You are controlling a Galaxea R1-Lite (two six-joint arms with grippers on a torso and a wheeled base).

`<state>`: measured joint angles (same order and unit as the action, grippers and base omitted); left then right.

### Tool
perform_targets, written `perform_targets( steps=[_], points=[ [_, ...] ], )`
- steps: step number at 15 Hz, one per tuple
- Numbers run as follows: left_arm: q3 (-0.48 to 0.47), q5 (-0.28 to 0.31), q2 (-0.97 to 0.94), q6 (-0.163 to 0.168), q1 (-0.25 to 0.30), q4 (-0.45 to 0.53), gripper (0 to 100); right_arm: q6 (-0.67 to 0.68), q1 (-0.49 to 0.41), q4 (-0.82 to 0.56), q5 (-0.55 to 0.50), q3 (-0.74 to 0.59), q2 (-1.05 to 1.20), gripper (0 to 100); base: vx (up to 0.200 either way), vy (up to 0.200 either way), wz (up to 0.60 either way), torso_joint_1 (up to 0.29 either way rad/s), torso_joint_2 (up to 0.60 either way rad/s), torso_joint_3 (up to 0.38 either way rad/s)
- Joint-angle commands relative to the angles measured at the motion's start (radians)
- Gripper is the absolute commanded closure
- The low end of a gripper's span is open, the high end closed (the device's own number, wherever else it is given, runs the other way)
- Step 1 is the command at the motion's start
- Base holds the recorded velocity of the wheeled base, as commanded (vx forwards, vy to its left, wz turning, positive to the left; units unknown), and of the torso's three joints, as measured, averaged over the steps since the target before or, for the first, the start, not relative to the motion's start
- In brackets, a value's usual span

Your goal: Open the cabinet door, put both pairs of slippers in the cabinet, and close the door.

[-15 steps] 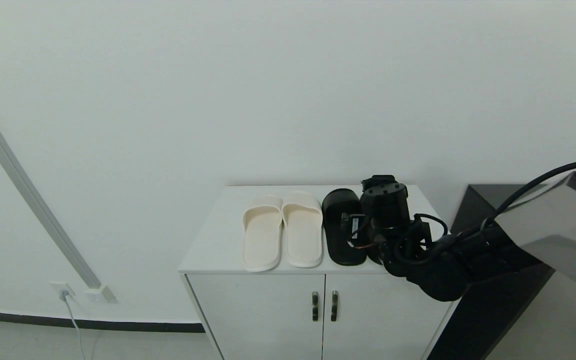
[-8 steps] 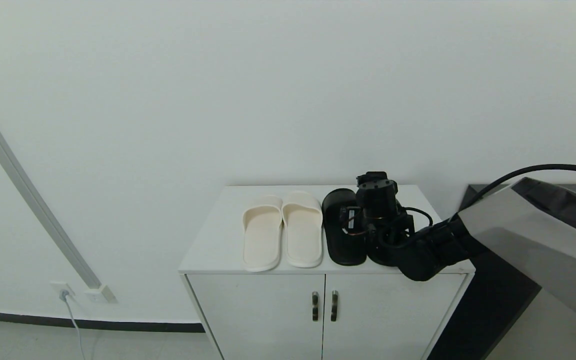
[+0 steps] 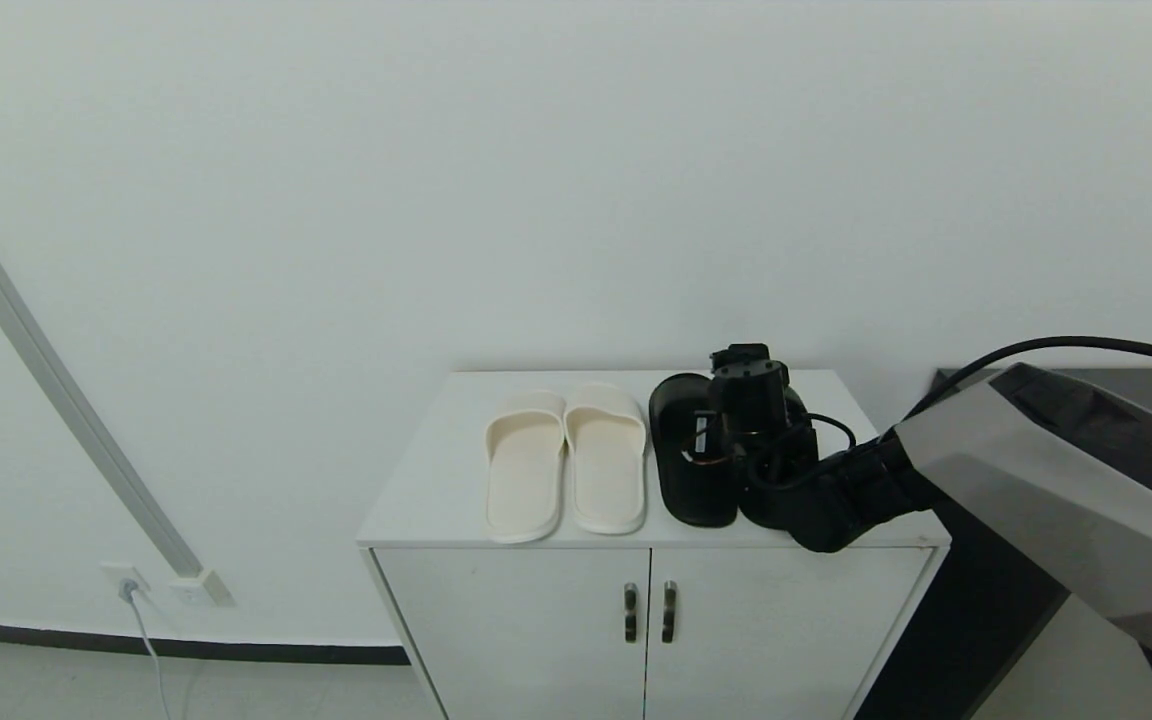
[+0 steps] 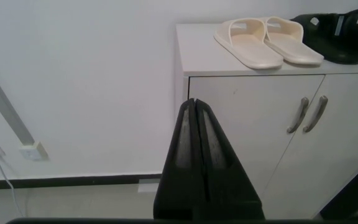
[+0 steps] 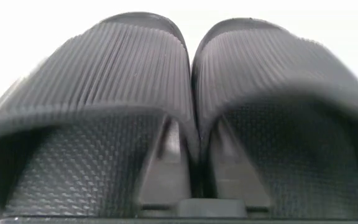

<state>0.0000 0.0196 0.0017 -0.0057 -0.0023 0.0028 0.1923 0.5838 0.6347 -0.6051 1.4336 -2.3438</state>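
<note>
Atop cabinet (image 3: 436,480), right end: your right gripper (image 5: 194,130) jaws pinch black slippers' (image 3: 688,485) adjoining walls, so both lift together. Left gripper (image 4: 195,107) clenched, empty. Doors (image 3: 536,630) unopened.

right pincer (image 5: 196,146) lowered, pinching black slippers (image 3: 688,478), pair nudged right

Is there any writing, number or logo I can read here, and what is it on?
No text here can be read.
Small pale sticker on the right arm, beside the black slippers: too small to read.
On the white slippers, cabinet doors and wall socket no print shows.
</note>
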Motion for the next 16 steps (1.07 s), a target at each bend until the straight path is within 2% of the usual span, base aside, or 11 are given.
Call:
perform_targets(
  steps=[1,3,5,7,8,9,10,11,12,16],
  points=[
    [0.0,0.0,0.0,0.0,0.001,-0.001,100,-0.001,-0.001,0.002,-0.001,-0.001,0.023,100,0.0,0.0,0.0,0.0,0.0,0.0],
    [-0.002,0.0,0.0,0.0,0.001,0.0,100,-0.024,0.001,0.002,-0.001,-0.028,0.072,100,0.0,0.0,0.0,0.0,0.0,0.0],
    [-0.002,0.0,0.0,0.0,0.001,0.0,100,-0.048,0.019,0.014,0.016,-0.131,0.176,100,0.0,0.0,0.0,0.0,0.0,0.0],
    [0.0,0.0,0.0,0.0,-0.001,0.0,100,-0.071,0.056,0.062,0.116,-0.272,0.288,100,0.0,0.0,0.0,0.0,0.0,0.0],
    [0.0,0.0,0.0,0.0,0.001,0.0,100,-0.123,0.071,0.114,0.237,-0.424,0.397,100,0.0,0.0,0.0,0.0,0.0,0.0],
    [-0.002,0.002,0.0,0.0,-0.001,0.0,100,-0.163,0.074,0.152,0.327,-0.522,0.466,100,0.0,0.0,0.0,0.0,0.0,0.0],
    [0.0,0.002,0.0,0.001,0.001,0.0,100,-0.169,0.074,0.16,0.349,-0.542,0.483,100,0.0,0.0,0.0,0.0,0.0,0.0],
    [-0.002,0.002,0.0,0.001,-0.001,0.0,100,-0.185,0.08,0.181,0.535,-0.7,0.612,100,0.0,0.0,0.0,0.0,0.0,0.0],
    [0.0,0.002,0.0,0.001,-0.001,0.0,100,-0.185,0.082,0.177,0.628,-0.762,0.679,100,0.0,0.0,0.0,0.0,0.0,0.0],
    [-0.002,0.003,0.0,0.007,0.001,0.0,100,-0.185,0.083,0.146,0.831,-0.868,0.821,100,0.0,0.0,0.0,0.0,0.0,0.0]
  ],
)
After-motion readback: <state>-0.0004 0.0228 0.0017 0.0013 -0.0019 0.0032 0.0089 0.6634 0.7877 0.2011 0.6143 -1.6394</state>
